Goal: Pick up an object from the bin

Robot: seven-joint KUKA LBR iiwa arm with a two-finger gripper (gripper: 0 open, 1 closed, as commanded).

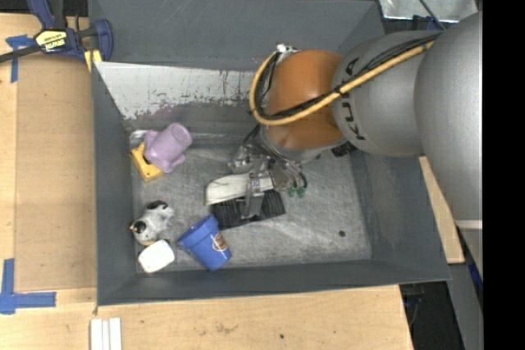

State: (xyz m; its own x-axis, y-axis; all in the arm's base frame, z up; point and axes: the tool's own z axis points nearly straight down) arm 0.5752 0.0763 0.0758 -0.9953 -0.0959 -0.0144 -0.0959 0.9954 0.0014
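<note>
As arm reaches in from frame right, gripper [267,176]: ctr of frame, down low in bin [361,213], under orange wrist cover [299,98].
Gripper state: can't tell whether spread or pressed together; metal parts crowd the tip.
Thing under gripper: black brush [253,209], flat on bin floor, ctr of frame, just below-left of gripper tip; touching or not, can't tell.
White piece [223,191]: at brush's upper left end, beside gripper; same obj or separate, can't tell.
Blue cup [205,243]: on its side, lower left of ctr, just beside brush.
White block [156,256]: lower left corner of bin, near cup.
Black-and-white toy [150,223]: just above white block.
Purple lump [168,146]: left side, well apart from gripper.
Yellow piece [146,165]: touching purple lump's lower left.
</note>
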